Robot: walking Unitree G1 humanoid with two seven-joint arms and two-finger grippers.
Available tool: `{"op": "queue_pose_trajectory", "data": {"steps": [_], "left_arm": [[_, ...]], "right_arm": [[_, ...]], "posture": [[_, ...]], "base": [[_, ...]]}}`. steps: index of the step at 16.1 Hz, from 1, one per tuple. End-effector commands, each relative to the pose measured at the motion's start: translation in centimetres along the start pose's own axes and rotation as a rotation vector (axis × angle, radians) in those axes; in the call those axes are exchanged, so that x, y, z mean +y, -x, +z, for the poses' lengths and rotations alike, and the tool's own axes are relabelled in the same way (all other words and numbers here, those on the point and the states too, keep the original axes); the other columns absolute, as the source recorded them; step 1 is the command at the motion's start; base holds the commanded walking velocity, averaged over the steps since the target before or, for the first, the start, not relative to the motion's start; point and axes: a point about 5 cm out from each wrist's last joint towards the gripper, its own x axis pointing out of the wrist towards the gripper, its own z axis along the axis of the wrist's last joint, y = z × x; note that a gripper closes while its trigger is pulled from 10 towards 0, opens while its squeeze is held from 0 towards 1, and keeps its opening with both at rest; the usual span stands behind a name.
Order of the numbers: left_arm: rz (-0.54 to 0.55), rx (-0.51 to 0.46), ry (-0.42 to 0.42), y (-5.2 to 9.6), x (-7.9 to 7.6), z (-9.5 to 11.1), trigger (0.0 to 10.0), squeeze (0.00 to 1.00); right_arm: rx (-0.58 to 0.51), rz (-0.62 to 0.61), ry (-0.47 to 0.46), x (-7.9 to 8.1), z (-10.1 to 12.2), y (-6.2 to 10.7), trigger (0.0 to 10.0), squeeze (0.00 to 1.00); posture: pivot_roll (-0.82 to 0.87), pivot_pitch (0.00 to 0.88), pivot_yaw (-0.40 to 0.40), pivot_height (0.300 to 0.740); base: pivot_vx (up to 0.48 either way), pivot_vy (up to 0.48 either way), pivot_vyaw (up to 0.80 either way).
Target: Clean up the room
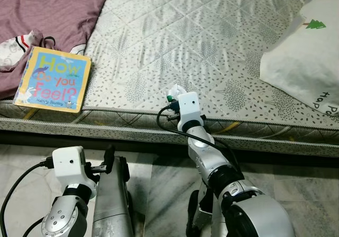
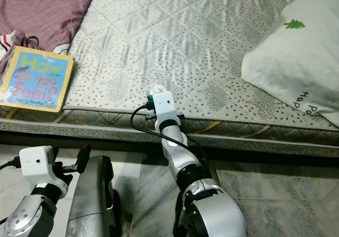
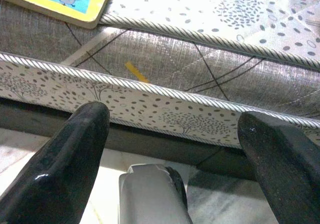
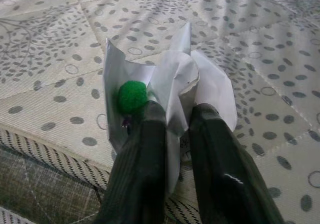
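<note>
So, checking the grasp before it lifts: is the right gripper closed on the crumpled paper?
Yes, the right gripper pinches the crumpled white paper between its fingers.

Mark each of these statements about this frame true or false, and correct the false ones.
1. The right gripper is closed on a crumpled white wrapper with a green blob on it, at the mattress edge. True.
2. The left gripper is holding the book. False: its fingers are spread open with nothing between them, low in front of the mattress side.
3. The "How Do You Feel?" board book lies on the floor. False: it lies on the bed near the edge, partly on a purple garment.
4. A white pillow with a small green tree print sits on the bed to the robot's right. True.
</note>
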Motion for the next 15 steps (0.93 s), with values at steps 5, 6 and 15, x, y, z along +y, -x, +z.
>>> {"op": "queue_pose_trajectory", "data": {"steps": [5,6,15], "left_arm": [[0.011,0.033,-0.004,-0.2,0.2,-0.8,10.0,0.00],[0.001,0.031,-0.002,-0.6,0.0,-0.8,10.0,0.00],[-0.055,-0.034,0.028,-4.4,-1.6,-0.5,10.0,0.00]], "right_arm": [[0.038,-0.003,-0.072,0.2,-1.1,0.4,0.0,0.00],[0.035,-0.009,-0.079,-0.1,-1.0,0.4,0.0,0.00],[-0.078,-0.045,-0.206,-4.0,-0.5,1.2,0.0,0.00]], "posture": [[0.24,0.320,-0.025,0.540],[0.23,0.311,-0.021,0.540],[0.13,0.176,-0.012,0.540]], "base": [[0.000,0.000,0.00],[0.000,0.000,0.00],[0.000,0.000,0.00]]}}
